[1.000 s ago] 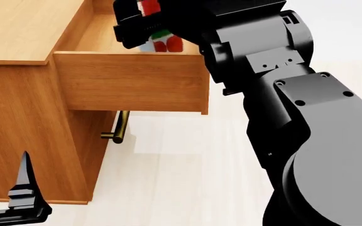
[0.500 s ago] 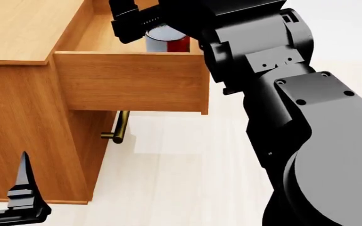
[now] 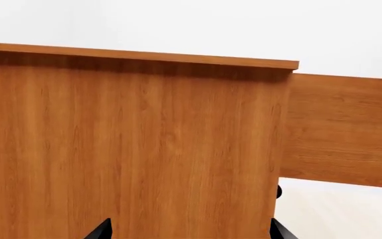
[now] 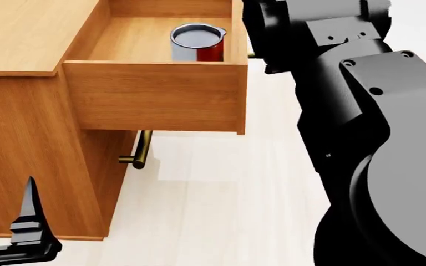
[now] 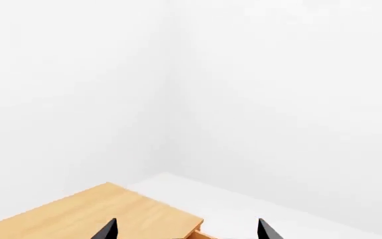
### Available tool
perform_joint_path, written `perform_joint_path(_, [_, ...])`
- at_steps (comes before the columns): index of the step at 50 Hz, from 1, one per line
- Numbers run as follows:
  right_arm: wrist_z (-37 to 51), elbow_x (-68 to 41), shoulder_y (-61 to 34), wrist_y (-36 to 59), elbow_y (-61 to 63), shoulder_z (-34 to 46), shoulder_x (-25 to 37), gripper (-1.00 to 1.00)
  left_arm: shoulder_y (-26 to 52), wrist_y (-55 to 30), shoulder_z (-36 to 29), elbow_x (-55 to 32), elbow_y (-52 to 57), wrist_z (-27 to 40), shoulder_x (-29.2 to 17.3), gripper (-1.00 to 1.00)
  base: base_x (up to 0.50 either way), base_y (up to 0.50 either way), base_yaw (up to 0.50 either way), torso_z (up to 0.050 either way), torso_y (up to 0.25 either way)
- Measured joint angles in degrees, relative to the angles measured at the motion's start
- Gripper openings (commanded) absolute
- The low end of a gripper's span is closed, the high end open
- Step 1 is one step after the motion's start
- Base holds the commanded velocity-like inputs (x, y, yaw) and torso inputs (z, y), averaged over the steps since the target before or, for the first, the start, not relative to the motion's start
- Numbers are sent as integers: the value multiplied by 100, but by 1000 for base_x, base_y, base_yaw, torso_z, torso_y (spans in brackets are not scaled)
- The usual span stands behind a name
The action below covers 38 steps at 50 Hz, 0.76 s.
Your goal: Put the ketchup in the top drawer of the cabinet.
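Down inside the top drawer (image 4: 153, 100) sits the ketchup (image 4: 196, 43), upright, silver top facing us, a strip of red label showing on its side, close to the drawer's right wall. The drawer is pulled well out of the cabinet (image 4: 28, 39), and we can see its wooden floor around the can.

Our right arm (image 4: 376, 122) fills the right of the head view, beside the drawer, and nothing of it touches the can. Its claw is out of that view; on the right wrist camera the right claw (image 5: 185, 231) shows only two dark fingertips (image 5: 106, 230) set wide apart with nothing between them. Below and ahead of those tips we see the cabinet's flat top and white walls beyond, so the claw is above the cabinet and well clear of the ketchup.

Our left claw (image 3: 189, 230) hangs low by the cabinet's side, well below the drawer. On its own camera two black tips (image 3: 101, 229) stand far apart, empty, with the side panel of the cabinet straight ahead and the drawer's side jutting out past it. Under the open drawer, the brass handle (image 4: 140, 151) of the lower drawer pokes out, between our left claw and the can above.
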State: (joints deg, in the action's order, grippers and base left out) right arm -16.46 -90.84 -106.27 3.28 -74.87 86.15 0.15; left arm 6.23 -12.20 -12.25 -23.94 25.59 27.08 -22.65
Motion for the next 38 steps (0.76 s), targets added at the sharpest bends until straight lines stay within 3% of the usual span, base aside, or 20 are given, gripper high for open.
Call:
perform_joint_path(8, [201, -891, -149, -872, -6, 468, 61, 100, 9, -17, -14, -4, 21, 18, -8, 100, 0, 0, 0, 0, 0])
perform_joint_path(20, [290, -3051, -427, -1928, 69, 2334, 237, 100, -3, -3, -11, -19, 33, 34, -23, 100, 0, 0, 0, 0, 0])
perform_joint_path(27, [853, -3415, -709, -2760, 1423, 3045, 957, 100, -6, 14, -17, -20, 24, 34, -31, 100, 0, 0, 0, 0, 0])
perform_joint_path(38, [2025, -3069, -1104, -3927, 3805, 3813, 2243, 100, -3, 19, -30, -18, 35, 45, -47, 100, 0, 0, 0, 0, 0])
